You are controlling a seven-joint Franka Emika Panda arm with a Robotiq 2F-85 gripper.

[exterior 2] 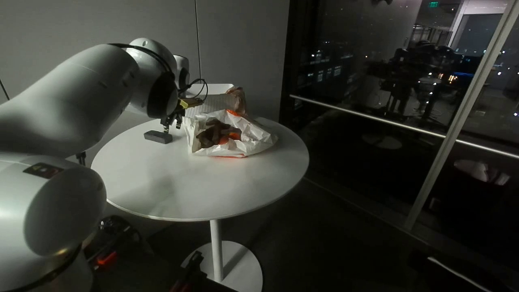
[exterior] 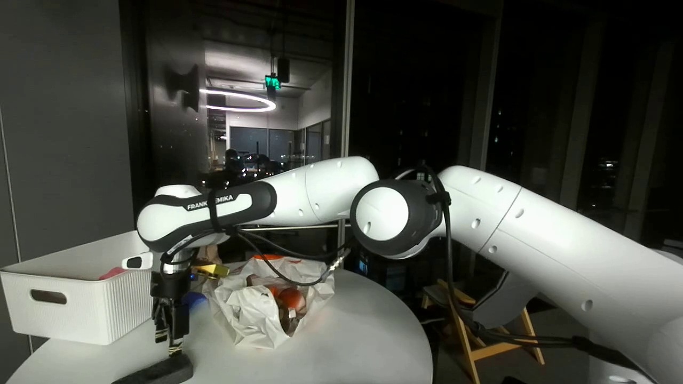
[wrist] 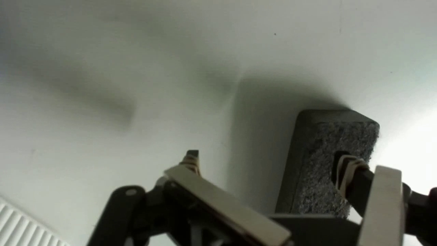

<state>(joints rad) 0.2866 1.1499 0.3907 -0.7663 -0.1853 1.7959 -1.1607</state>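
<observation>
Pointing down at the bench [exterior 2: 202,182], the pincer [wrist: 266,153] has its jaws spread wide apart. Below it lies a dark grey block [wrist: 317,164] with a fuzzy top, overlapped by one jaw in the wrist view; whether the two touch, I cannot tell. Near the pincer stand a white ribbed basket [exterior: 74,312] and a crumpled white bag [exterior: 253,320] with reddish contents.

A long rectangular dark grey block [wrist: 315,171], with smooth sides, slightly rounded corners and a rough, fuzzy, felt-like face, lies flat on the round white tabletop [exterior 2: 202,182], that fuzzy face turned upward; in both exterior views it sits near the crumpled white bag [exterior 2: 259,140], the two apart
</observation>
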